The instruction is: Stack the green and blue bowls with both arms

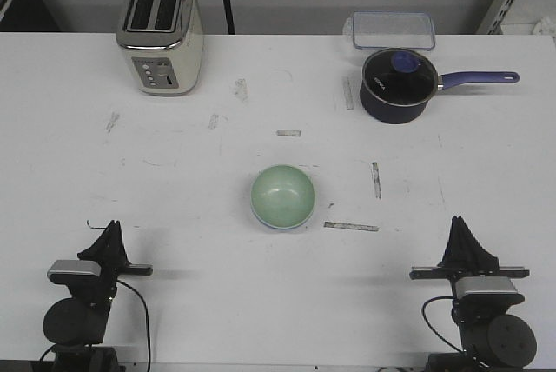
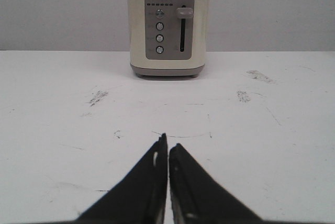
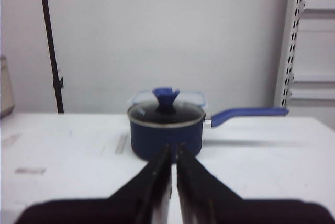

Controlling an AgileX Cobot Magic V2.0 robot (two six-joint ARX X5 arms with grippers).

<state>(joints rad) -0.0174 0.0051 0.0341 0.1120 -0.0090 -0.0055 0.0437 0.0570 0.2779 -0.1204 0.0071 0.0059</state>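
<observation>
The pale mint green bowl [image 1: 282, 195] stands upright in the middle of the table. A thin bluish edge [image 1: 280, 225] shows under its near rim; no separate blue bowl is in view. My left gripper [image 1: 111, 228] rests at the near left edge, shut and empty, far from the bowl. In the left wrist view its gripper [image 2: 168, 144] points at the toaster. My right gripper [image 1: 458, 221] is moving at the near right edge, shut and empty. In the right wrist view its gripper [image 3: 173, 148] points at the saucepan. Neither wrist view shows a bowl.
A cream toaster [image 1: 161, 33] stands at the back left and shows in the left wrist view [image 2: 168, 25]. A dark navy saucepan [image 1: 398, 85] with a lid and blue handle stands at the back right, a clear lidded box [image 1: 393, 29] behind it. Tape strips [image 1: 351, 227] lie near the bowl.
</observation>
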